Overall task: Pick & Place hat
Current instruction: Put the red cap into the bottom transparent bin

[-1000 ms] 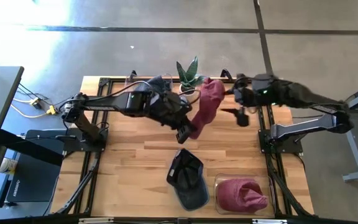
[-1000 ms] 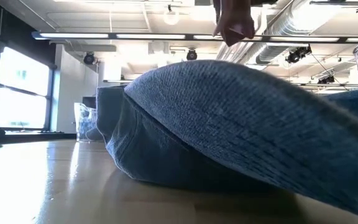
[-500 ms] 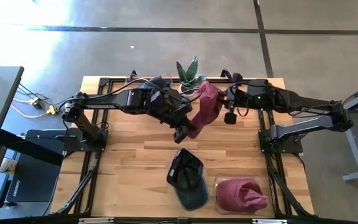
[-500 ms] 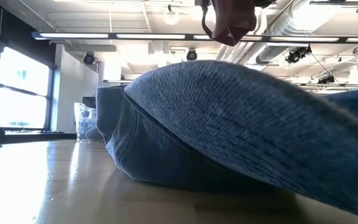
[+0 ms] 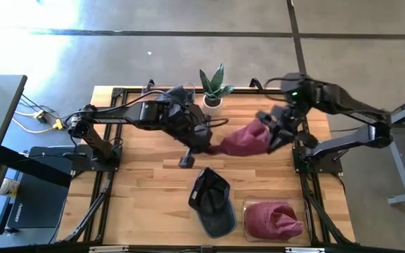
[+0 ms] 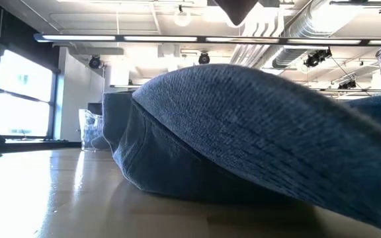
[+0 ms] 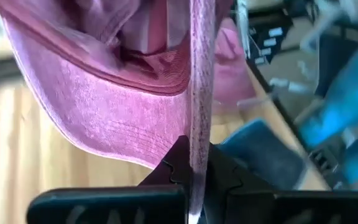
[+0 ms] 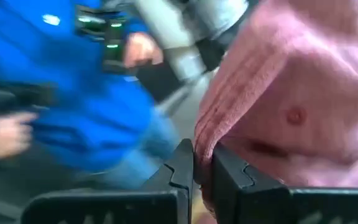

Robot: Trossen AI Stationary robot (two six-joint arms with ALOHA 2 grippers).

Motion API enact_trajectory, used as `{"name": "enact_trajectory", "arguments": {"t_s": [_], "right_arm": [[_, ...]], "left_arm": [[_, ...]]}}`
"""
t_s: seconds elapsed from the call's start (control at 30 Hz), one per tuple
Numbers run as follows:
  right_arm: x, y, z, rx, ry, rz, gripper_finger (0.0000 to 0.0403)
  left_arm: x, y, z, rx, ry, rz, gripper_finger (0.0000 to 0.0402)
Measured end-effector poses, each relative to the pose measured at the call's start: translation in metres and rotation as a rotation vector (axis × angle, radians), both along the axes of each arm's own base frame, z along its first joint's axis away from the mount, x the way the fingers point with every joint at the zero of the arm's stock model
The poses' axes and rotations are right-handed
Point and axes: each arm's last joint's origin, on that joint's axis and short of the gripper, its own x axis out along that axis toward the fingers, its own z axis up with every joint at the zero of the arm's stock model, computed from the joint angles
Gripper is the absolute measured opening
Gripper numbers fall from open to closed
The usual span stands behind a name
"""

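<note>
High view: left claw (image 5: pixel 213 145) and right claw (image 5: pixel 271 133) both apparently clamp unlabelled pink hat (image 5: pixel 243 140).

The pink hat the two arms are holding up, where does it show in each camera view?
High view: pink hat stretched mid-table between left gripper and right gripper.
Low view: its tip at top edge.
Left wrist view: fills the upper left.
Right wrist view: fills the right side.
Shared landmark: blue cap, which fills the low view.
</note>
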Motion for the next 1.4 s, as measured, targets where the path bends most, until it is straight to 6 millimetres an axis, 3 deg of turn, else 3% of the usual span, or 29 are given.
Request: {"name": "enact_trajectory", "arguments": {"t_s": [0.1, 0.2, 0.43, 0.63, 0.83, 1.0, 1.2, 1.4], "right_arm": [[0.011, 0.008, -0.01, 0.121, 0.168, 0.081, 0.0022], [0.021, 0.017, -0.019, 0.133, 0.27, 0.099, 0.0038], [0.031, 0.015, -0.027, -0.002, 0.313, -0.102, 0.0139], [0.014, 0.01, -0.018, -0.022, 0.284, -0.192, 0.0229], [-0.014, 0.03, -0.01, -0.219, 0.246, -0.367, 0.0239], [-0.022, 0.054, -0.007, -0.328, 0.202, -0.447, 0.024], [-0.005, 0.083, -0.019, -0.409, 0.117, -0.478, 0.024], [0.01, 0.088, -0.027, -0.392, 0.141, -0.562, 0.0239]], "left_arm": [[0.0, 0.0, 0.0, 0.103, -0.026, -0.082, 0.0012], [-0.001, 0.0, -0.002, 0.136, -0.029, -0.126, 0.0014], [-0.002, -0.003, -0.003, 0.024, 0.003, -0.176, 0.0015], [-0.004, -0.005, -0.004, -0.164, 0.075, -0.145, 0.0015], [-0.004, -0.006, -0.003, -0.24, 0.102, -0.125, 0.0014], [-0.004, -0.002, -0.003, -0.268, 0.109, -0.102, 0.0004], [0.001, 0.007, -0.006, -0.279, 0.11, -0.064, 0.0005], [0.003, 0.012, -0.008, -0.278, 0.114, -0.053, 0.0005]]}}
